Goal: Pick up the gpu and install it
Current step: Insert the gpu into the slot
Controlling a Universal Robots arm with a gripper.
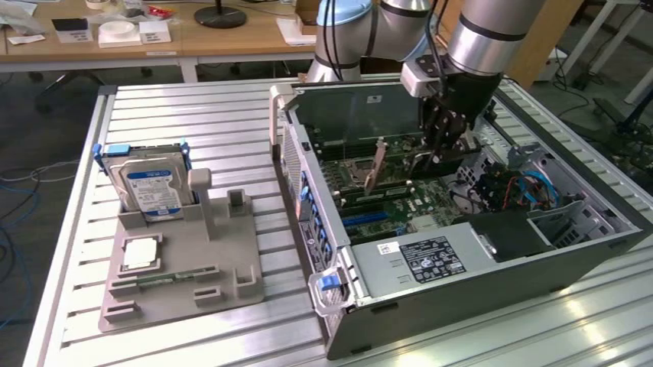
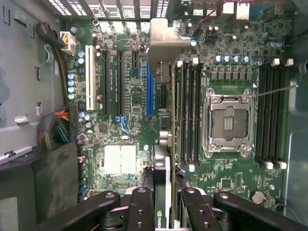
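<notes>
Lab room, wooden desks in the back, and a slatted metal counter (image 1: 204, 115) is where everything's set out. The open computer case (image 1: 571, 252) is parked toward the counter's edge on the exterior view's right. A grey fixture (image 1: 183, 267) with a hard drive (image 1: 151, 187) is found near the opposite edge. Inside the case the motherboard (image 2: 120, 72) is laid bare.

The gpu (image 1: 375, 164) is off the counter already, so pickup can be called done. It's held on edge above the board, pinched in the pincer (image 1: 441, 157). From the wrist view the gpu (image 2: 163, 45) is seen edge-on, lined up just beside the blue slot (image 2: 149, 91), between it and the memory slots. The pincer (image 2: 164, 197) is clamped on the card's near end.

Seating looks not done yet, as a guess. Whether the card's lower edge touches the board can't be told, since that edge is hidden. The arm is cut off up top.
</notes>
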